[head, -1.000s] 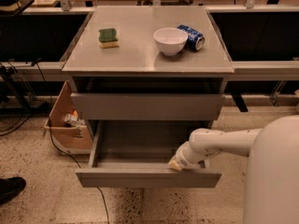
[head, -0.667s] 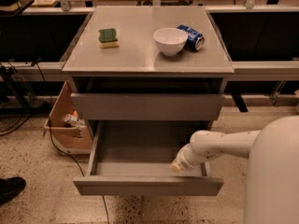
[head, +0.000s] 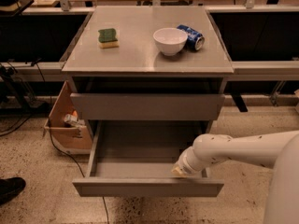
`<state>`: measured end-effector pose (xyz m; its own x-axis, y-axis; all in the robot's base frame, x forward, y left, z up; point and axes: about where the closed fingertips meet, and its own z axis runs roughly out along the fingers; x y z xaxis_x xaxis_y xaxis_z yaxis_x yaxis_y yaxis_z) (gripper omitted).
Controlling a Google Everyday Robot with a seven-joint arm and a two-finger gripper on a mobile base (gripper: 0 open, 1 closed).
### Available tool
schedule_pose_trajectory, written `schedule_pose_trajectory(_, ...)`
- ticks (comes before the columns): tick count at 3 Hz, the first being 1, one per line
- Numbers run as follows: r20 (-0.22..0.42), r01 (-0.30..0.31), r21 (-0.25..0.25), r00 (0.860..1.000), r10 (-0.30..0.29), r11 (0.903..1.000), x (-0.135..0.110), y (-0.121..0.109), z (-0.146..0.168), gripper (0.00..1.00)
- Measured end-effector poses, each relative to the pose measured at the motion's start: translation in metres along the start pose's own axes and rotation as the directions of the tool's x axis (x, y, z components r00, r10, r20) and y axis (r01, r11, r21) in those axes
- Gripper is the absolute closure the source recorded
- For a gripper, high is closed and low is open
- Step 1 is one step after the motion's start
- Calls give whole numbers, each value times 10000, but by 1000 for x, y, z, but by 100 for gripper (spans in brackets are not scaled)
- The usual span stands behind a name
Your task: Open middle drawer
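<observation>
1. The gripper [head: 180, 171] is sitting inside the middle drawer [head: 140, 187], low at the right end and just behind the drawer's flat grey front panel. I am seeing it only from behind the wrist, but it is shut; I cannot tell whether it is holding anything thin.
2. My white arm [head: 233, 148] is lying across the drawer's right front corner, entering from the lower right.
3. The middle drawer is standing pulled well out of the cabinet [head: 140, 59], showing its shallow grey tray. It is projecting toward the camera beyond the drawer front above [head: 147, 106], which is standing partly open.
4. The cabinet top is carrying three items:
   - a green and yellow sponge [head: 108, 37] at the left;
   - a white bowl [head: 170, 41] right of centre;
   - a blue can [head: 191, 36] lying on its side, just beside the bowl on its right.
5. An open cardboard box [head: 65, 125] is standing on the floor against the cabinet's left side.
6. A dark shoe [head: 9, 188] is showing at the lower left edge.
</observation>
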<state>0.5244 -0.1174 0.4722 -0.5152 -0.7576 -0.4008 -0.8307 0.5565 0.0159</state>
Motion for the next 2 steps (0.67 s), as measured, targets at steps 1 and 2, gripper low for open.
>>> schedule_pose_trajectory(1, 606, 411, 429, 9972, -436, 9982, -15, -13, -11, 100)
schedule_pose_trajectory(2, 1500, 889, 1126, 9831, -1054, 9897, -38, -37, -35, 100)
